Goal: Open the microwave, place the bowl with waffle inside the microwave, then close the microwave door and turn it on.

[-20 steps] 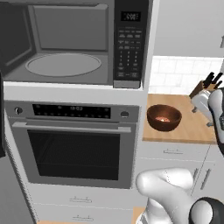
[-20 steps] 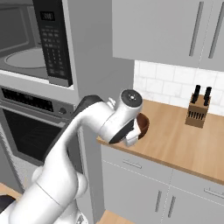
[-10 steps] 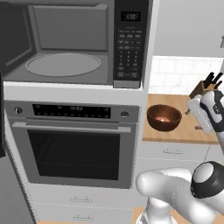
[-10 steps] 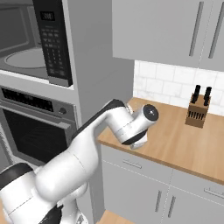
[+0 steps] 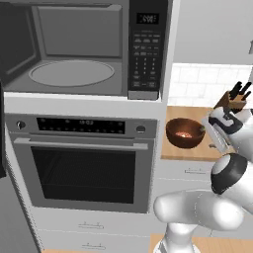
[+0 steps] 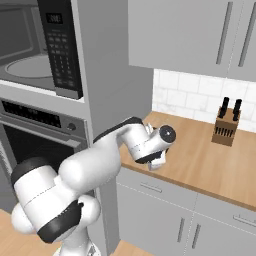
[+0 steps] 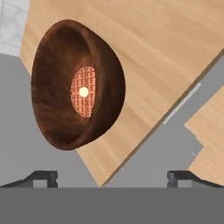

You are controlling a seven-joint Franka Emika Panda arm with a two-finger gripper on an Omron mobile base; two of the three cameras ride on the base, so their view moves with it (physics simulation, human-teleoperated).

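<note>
The microwave already stands open, so the step in hand is picking up the bowl, which sits on the counter near its front left corner, the waffle in its bottom. The gripper hangs above, beside the bowl, fingers spread wide and empty. Best to centre one finger over the rim (the near wall looks easiest) before lowering, keeping the bowl level
</note>
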